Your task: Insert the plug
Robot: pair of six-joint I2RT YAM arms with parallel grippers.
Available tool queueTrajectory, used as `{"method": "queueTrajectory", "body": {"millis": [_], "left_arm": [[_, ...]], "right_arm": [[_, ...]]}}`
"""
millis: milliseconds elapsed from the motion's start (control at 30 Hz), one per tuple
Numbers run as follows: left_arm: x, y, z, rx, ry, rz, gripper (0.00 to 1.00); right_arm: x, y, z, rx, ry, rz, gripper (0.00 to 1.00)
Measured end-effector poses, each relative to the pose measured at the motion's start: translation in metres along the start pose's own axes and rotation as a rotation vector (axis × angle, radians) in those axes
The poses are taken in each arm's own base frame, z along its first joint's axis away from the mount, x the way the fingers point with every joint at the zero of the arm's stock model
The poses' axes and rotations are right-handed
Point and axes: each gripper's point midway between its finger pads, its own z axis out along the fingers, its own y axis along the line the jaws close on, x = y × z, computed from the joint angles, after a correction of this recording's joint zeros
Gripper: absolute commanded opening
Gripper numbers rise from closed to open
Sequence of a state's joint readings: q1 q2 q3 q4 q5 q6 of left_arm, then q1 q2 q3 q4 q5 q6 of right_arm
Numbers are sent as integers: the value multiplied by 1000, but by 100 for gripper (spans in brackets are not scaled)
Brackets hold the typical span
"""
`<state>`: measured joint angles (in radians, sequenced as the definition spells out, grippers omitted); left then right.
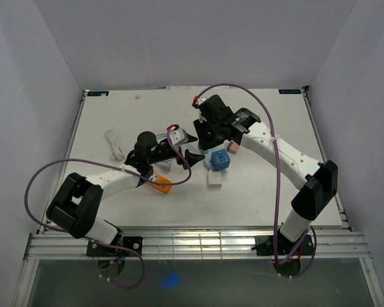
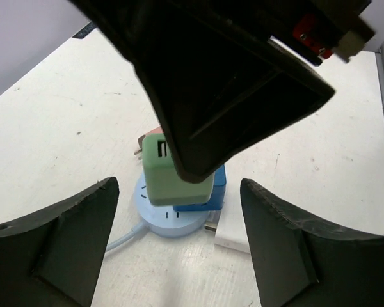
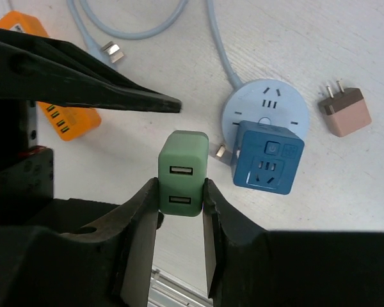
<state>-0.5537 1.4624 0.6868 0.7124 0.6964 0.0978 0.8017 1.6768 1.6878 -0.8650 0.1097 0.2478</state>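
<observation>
Green plug clamped in right end effector, prongs hidden

camera placement: three views

top external looks steeply down from above and behind the arm bases, covering the whole table. left wrist looks low and oblique, right wrist straight down, both close; all three share the blue cube socket.

No legible text, brand or number in any view.
Top view: left sticker, small and dark, upper left of frame, and right sticker, upper right, both with print too small to read. Right wrist view: blue cube socket, centre right, shows a round button symbol, indistinct.
</observation>
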Motion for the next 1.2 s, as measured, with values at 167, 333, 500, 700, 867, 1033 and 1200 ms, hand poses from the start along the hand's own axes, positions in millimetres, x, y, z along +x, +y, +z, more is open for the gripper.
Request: {"method": "queueTrajectory", "body": {"millis": [167, 333, 500, 700, 867, 1033, 1200], "left_arm": [[3, 9, -3, -83, -11, -60, 93], [18, 20, -11, -222, -7, -262, 98], [28, 38, -13, -390, -8, -510, 98], [51, 64, 0, -538, 61, -744, 98], [78, 67, -7, -613, 122, -873, 98], [107, 80, -21, -668, 159, -1002, 98], [142, 92, -39, -739, 202, -1116, 98]], "right_arm": [[12, -43, 3, 94, 3, 58, 8], [30, -101, -6, 243, -10, 137, 8], [49, -128, -9, 362, -7, 150, 8], [74, -146, 1, 430, 44, 156, 8], [84, -149, 11, 426, 55, 166, 8], [95, -135, 28, 343, 64, 165, 8], [92, -98, 43, 241, 69, 110, 8]]}}
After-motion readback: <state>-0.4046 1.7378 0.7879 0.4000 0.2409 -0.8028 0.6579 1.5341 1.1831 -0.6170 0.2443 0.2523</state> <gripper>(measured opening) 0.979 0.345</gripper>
